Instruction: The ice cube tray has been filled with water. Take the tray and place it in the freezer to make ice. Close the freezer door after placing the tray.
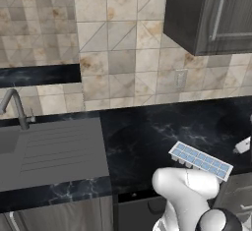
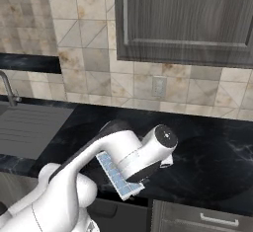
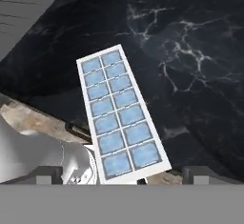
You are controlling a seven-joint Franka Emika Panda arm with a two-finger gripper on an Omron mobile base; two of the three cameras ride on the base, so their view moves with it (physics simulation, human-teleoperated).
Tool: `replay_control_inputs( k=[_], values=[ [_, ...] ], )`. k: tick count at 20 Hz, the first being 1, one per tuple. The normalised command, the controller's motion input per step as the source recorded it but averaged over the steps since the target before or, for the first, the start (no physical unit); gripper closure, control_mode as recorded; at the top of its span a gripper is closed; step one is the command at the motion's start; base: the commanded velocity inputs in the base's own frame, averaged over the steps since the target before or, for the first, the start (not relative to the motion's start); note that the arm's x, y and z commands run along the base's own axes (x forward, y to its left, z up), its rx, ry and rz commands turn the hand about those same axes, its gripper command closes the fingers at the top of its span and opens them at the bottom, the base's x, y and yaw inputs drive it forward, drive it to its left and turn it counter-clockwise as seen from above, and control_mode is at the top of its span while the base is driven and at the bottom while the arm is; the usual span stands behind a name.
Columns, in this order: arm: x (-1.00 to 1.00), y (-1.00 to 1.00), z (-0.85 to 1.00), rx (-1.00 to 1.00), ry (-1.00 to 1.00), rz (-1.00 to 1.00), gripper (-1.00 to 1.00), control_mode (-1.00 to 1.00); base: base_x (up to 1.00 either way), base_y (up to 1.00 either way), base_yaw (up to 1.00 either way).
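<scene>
A kitchen with beige tiled wall (image 1: 118, 53) and a black marbled bench (image 1: 147, 131). One grey sink (image 1: 49, 151) with one tap (image 1: 17, 108) is set in the bench, well away from the jaws. One dark wood cabinet (image 2: 188, 19) hangs on the wall above. One ice cube tray (image 3: 121, 116) lies flat on the bench near its front edge. In the hand view it reaches from just before the jaws out over the black surface. The tray has two rows of seven cells, fourteen in all, and each holds pale blue water (image 3: 113, 142). The gripper (image 3: 123, 179) hangs above the near end of the tray. The jaws are open.
</scene>
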Motion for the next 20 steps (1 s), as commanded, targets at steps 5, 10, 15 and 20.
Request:
replay_control_inputs(
  k=[5,10,15,20],
  values=[
    [-0.30,0.44,0.00,0.20,0.00,-0.69,-1.00,-1.00,0.00,0.00,0.00],
    [-0.33,0.03,0.21,0.34,0.08,-0.39,-1.00,-1.00,0.00,0.00,0.00],
    [-0.69,-0.35,0.29,0.43,0.10,-0.15,-1.00,-1.00,0.00,0.00,0.00],
    [-0.31,-0.59,0.08,0.49,0.13,-0.03,-1.00,-1.00,0.00,0.00,0.00]
  ],
)
